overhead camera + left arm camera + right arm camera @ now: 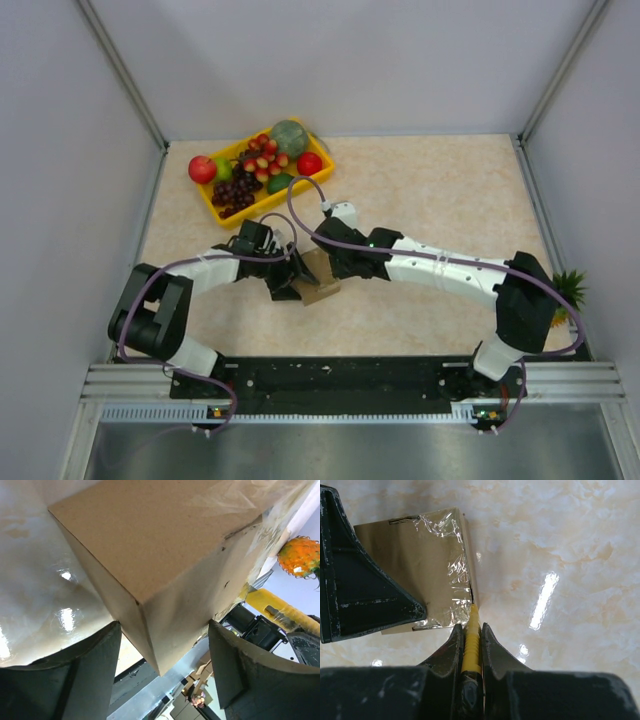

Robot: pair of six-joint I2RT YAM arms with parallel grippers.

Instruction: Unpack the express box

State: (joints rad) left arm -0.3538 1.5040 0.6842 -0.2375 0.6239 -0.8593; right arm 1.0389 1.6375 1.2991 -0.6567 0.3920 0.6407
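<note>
The express box (320, 283) is a small brown cardboard box at the table's middle front. My left gripper (288, 278) is closing on it from the left. In the left wrist view the box (150, 545) fills the frame, and both fingers of the left gripper (162, 625) straddle it at a corner. My right gripper (338, 262) is shut on a yellow utility knife (471, 645). In the right wrist view the knife tip touches the box (420, 565) at its edge, which is sealed with clear tape (452, 570), just beyond the right gripper (470, 630). The knife also shows in the left wrist view (280, 610).
A yellow tray (209, 208) of apples, grapes and other fruit stands at the back left. A toy pineapple (568, 290) lies at the right table edge and also shows in the left wrist view (300, 555). Grey walls enclose the table on three sides.
</note>
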